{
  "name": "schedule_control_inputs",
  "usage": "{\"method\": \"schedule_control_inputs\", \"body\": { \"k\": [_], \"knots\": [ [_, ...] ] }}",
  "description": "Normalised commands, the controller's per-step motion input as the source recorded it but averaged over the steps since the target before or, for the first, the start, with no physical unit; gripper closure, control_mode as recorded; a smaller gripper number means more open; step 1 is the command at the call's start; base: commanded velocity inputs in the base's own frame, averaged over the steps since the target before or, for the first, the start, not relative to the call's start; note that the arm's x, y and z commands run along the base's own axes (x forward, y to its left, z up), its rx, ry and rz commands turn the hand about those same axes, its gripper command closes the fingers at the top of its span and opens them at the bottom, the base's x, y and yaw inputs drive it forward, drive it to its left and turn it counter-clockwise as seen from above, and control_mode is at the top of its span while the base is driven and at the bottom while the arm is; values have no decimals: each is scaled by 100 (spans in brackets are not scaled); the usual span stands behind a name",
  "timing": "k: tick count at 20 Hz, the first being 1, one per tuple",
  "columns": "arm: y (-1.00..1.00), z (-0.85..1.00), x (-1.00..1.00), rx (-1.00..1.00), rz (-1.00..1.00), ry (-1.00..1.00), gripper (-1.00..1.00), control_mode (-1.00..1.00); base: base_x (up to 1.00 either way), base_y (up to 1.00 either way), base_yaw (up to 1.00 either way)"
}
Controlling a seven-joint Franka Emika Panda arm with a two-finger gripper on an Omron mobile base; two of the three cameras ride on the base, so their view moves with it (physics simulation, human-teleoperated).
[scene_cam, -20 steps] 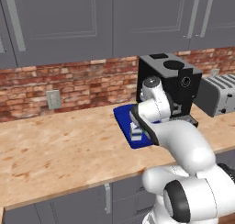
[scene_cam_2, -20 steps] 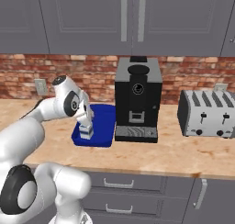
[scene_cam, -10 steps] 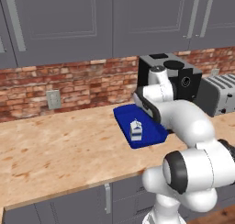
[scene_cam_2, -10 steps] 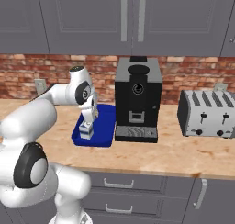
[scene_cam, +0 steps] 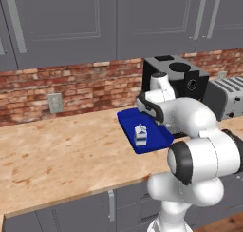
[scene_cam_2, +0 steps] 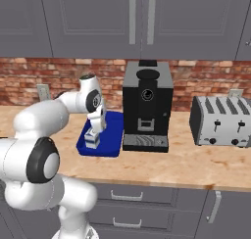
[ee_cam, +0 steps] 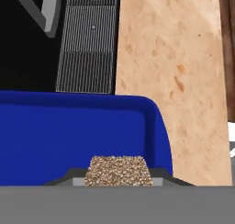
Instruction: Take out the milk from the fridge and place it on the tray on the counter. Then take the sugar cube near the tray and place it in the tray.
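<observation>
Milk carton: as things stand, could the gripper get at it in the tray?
Probably yes, but not right away. The milk carton stands upright in the blue tray with nothing over it, but the gripper is shut on the sugar cube and must drop it first.

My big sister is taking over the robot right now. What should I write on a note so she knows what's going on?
Gripper: shut on the tiny tan speckled sugar cube, held over the shallow dark blue tray, near its corner by the black coffee machine.
Milk: the small white carton with a blue band stands upright in the tray on the tan wood-grain counter.
Done: milk is out of the fridge and in the tray; sugar cube is picked up.
Left: lower the cube into the tray, open the gripper, then lift the arm away.
</observation>
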Motion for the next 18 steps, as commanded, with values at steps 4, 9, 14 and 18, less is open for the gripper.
{"method": "schedule_control_inputs", "body": {
  "k": [4, 9, 14, 18],
  "knots": [
    [0, -50, 12, 16, 1, 1, 100, -100, 0, 0, 0],
    [0, -46, 14, 9, 0, 0, 100, -100, 0, 0, 0],
    [1, -37, 19, 1, 0, 0, 100, -100, 0, 0, 0],
    [9, -18, 6, 0, 0, 0, 100, -100, 0, 0, 0]
  ]
}}
